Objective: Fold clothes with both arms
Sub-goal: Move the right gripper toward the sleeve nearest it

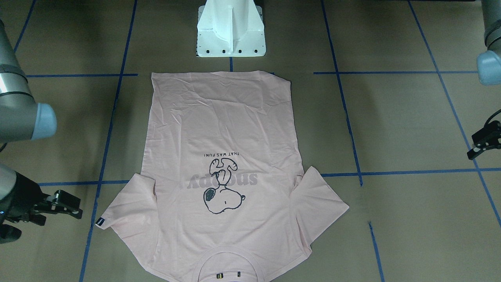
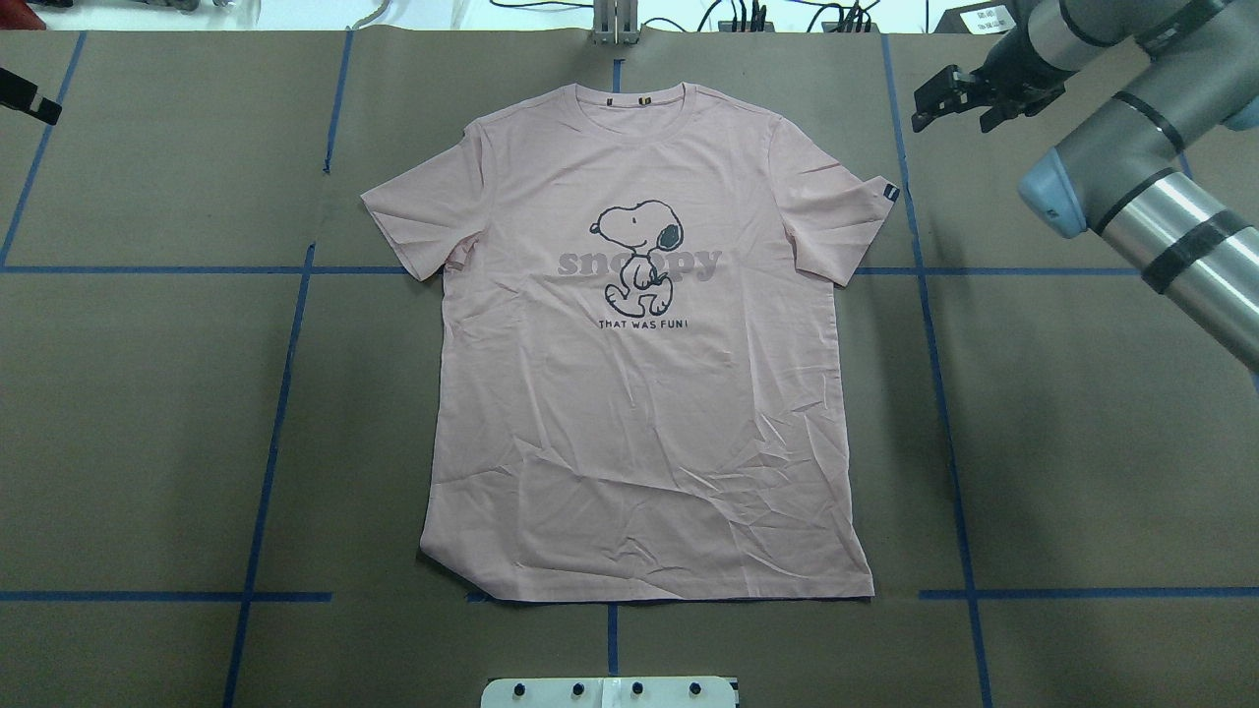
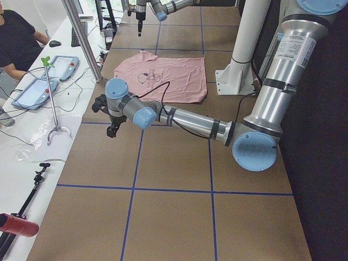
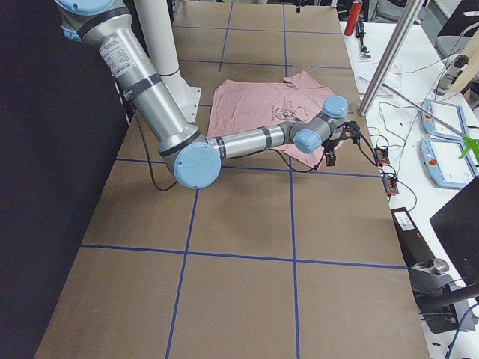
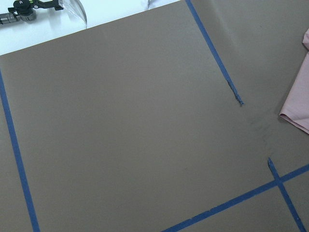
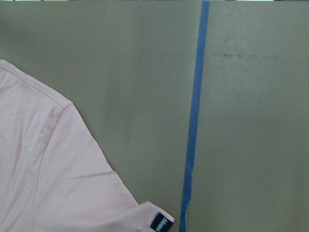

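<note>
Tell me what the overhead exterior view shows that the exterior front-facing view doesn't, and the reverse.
Only overhead: the whole collar of the T-shirt, and the cables beyond the far edge of the table. Only front-facing: the left gripper in full; overhead catches just a sliver of it. Both: the T-shirt flat, print up, its sleeve tag, and the right gripper near that sleeve, not touching it.

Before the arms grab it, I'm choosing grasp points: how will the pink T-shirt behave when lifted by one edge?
Likely floppy: the T-shirt lies flat with soft wrinkles in its lower half, so it should sag and drape. Probably light, since the fabric looks thin. Its free sleeves may fold under or drag on the table.
</note>
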`<action>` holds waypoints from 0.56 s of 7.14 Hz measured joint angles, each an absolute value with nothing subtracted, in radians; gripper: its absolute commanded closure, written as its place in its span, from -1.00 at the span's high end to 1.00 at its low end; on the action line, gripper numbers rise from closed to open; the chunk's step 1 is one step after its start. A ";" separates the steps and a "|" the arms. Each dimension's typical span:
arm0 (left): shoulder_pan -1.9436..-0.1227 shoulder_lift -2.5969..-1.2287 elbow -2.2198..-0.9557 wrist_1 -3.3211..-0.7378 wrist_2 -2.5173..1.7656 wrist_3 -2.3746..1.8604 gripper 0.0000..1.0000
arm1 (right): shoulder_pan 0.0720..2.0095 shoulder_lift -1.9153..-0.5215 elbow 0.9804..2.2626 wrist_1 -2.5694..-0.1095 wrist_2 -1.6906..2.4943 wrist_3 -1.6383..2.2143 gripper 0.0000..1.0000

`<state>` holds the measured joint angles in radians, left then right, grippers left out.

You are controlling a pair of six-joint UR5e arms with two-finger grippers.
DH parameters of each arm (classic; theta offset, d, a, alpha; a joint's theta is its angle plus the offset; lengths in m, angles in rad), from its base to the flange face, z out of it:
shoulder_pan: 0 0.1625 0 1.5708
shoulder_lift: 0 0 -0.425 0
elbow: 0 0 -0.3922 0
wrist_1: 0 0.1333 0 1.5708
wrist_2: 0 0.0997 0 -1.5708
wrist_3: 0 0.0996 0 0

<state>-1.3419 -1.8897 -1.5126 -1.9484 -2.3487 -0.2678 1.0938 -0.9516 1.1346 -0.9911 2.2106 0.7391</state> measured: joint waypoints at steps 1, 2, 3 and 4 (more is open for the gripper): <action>-1.327 -1.906 -1.513 -1.948 -2.345 -0.302 1.00 | 1.061 -0.910 1.060 -0.919 2.170 0.778 0.93; -1.319 -1.918 -1.513 -1.949 -2.343 -0.333 1.00 | 1.025 -0.889 1.017 -0.878 2.130 0.802 0.88; -1.315 -1.927 -1.513 -1.949 -2.343 -0.355 1.00 | 0.995 -0.883 0.999 -0.862 2.091 0.811 0.90; -1.314 -1.932 -1.514 -1.949 -2.342 -0.367 1.00 | 0.981 -0.888 0.994 -0.857 2.074 0.813 0.90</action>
